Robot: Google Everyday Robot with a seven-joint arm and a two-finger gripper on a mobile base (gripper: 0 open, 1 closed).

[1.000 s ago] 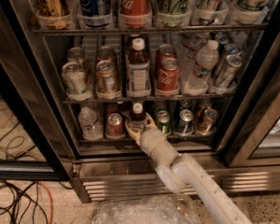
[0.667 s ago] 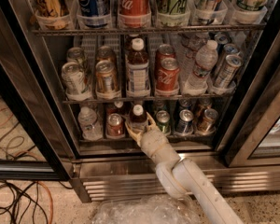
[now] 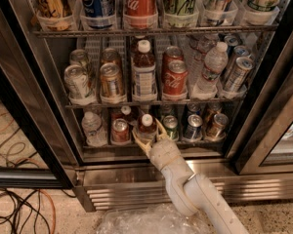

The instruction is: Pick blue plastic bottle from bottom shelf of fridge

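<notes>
1. Tall commercial drinks fridge (image 3: pixel 136 188) with dark door frames, wire racks and a ribbed stainless steel base: fills the view, front open.
2. Bottom shelf (image 3: pixel 112 147), the lowest and shortest wire rack, fitted with clear plastic cup trays: carries a row of small cans and small bottles.
3. White jointed robot arm (image 3: pixel 200 204): slants up from the lower right, across the steel base, to the middle of that rack.
4. Two-finger gripper (image 3: pixel 149 136) with tan fingers: sits at the shelf's front edge, one finger on either side of the bottle's lower body. Cannot tell whether either pad touches, or whether the bottle is clamped.
5. Small blue plastic bottle (image 3: pixel 146 126) with white screw cap, dark brown liquid and pale label: is at its tray mid-shelf, between a small red can (image 3: pixel 120 129) on one side and a small green can (image 3: pixel 170 126) on the other.
6. Step in hand, judged: taking the bottle; whether it is gripped cannot be told. Next move calls for lifting it slightly out of the cup tray and drawing straight back, clear of both cans and the rack above.
</notes>
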